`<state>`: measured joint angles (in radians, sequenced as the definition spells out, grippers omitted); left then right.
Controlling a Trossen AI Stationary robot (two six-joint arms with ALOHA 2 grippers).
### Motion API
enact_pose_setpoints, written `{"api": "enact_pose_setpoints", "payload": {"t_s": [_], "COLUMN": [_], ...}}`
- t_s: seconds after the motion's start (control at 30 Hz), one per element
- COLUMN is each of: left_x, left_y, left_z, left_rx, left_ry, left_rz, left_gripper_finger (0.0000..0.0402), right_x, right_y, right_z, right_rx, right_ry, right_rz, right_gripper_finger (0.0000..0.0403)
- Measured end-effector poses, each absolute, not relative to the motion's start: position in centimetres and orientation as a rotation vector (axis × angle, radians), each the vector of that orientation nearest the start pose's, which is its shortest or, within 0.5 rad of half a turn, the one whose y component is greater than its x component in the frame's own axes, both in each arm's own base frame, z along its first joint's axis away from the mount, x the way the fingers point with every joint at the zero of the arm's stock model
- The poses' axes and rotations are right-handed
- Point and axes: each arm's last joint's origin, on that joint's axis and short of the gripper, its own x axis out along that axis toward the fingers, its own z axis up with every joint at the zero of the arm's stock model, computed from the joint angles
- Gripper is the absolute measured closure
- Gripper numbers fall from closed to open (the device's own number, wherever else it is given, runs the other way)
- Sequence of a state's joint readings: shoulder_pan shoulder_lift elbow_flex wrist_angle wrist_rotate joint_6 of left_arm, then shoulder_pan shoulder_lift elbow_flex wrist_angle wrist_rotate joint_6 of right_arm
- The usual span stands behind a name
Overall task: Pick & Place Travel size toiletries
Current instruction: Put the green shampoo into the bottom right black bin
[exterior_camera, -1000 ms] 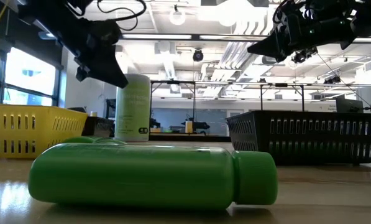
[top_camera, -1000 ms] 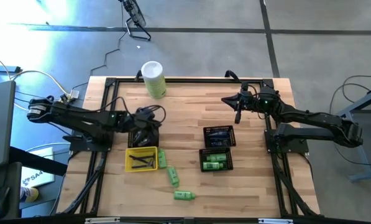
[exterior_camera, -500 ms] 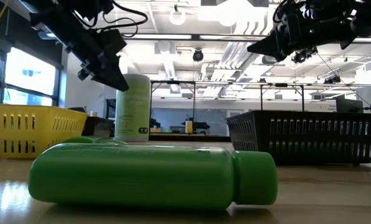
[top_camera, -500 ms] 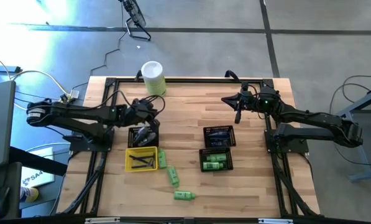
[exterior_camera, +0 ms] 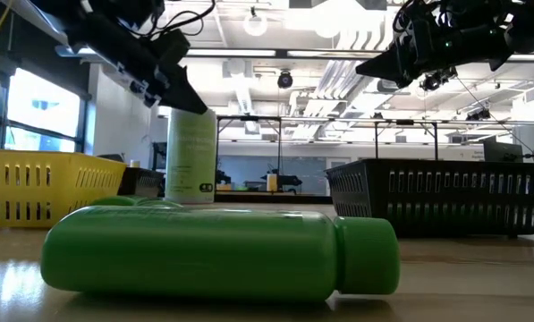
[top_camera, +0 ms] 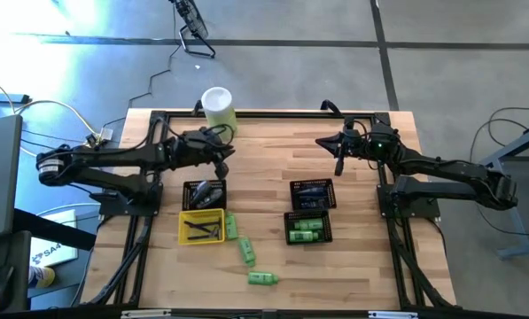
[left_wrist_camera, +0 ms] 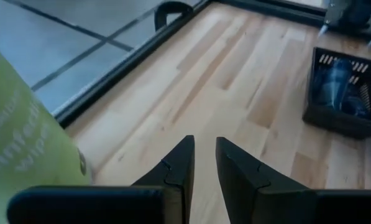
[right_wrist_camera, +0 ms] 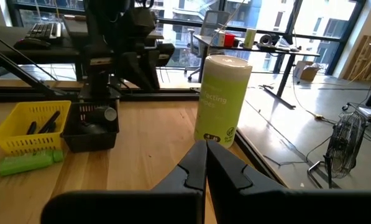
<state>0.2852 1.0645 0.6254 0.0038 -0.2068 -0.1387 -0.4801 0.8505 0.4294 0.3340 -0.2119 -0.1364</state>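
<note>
Left gripper [top_camera: 221, 151] raised over bench [top_camera: 264, 151], just beside pale-green wipes canister [top_camera: 219, 112]; jaws nearly together with narrow gap, nothing between them. Right gripper [top_camera: 338, 160] raised near far right of bench, jaws pressed together, empty. Green bottles [top_camera: 247, 251] loose on bench, well apart from both jaws; more in black mesh basket [top_camera: 308, 229]. Dark tubes in yellow tray [top_camera: 201, 225].

Wooden table [top_camera: 273, 151], baskets [top_camera: 311, 194], canister [top_camera: 220, 112], bottles [top_camera: 262, 278] (green)
</note>
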Motion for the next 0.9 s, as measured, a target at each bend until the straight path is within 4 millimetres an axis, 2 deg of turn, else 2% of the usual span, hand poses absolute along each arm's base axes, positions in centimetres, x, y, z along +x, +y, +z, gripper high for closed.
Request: {"api": "enact_pose_setpoints", "payload": {"t_s": [0.33,0.57,0.73,0.9], "left_x": [21.2,20.8,20.1,18.7], "left_y": [8.5,8.3,8.0,7.5], "left_z": [24.8,25.6,26.4,26.6], "left_rx": [-0.093,0.08,0.097,0.088], "left_ry": [0.371,0.377,0.349,0.401], "left_rz": [0.551,0.518,0.519,0.514], "left_gripper_finger": [0.0339,0.0339,0.0339,0.0339], "right_x": [17.4,18.0,18.3,18.9], "right_y": [-8.4,-8.7,-8.7,-7.8], "right_z": [24.4,23.5,23.0,23.7], "right_rx": [-0.042,0.109,0.191,0.19], "right_ry": [0.115,0.153,0.163,0.092], "right_rz": [-0.264,-0.272,-0.274,-0.219], "right_gripper_finger": [0.0401,0.0401,0.0401,0.0401]}}
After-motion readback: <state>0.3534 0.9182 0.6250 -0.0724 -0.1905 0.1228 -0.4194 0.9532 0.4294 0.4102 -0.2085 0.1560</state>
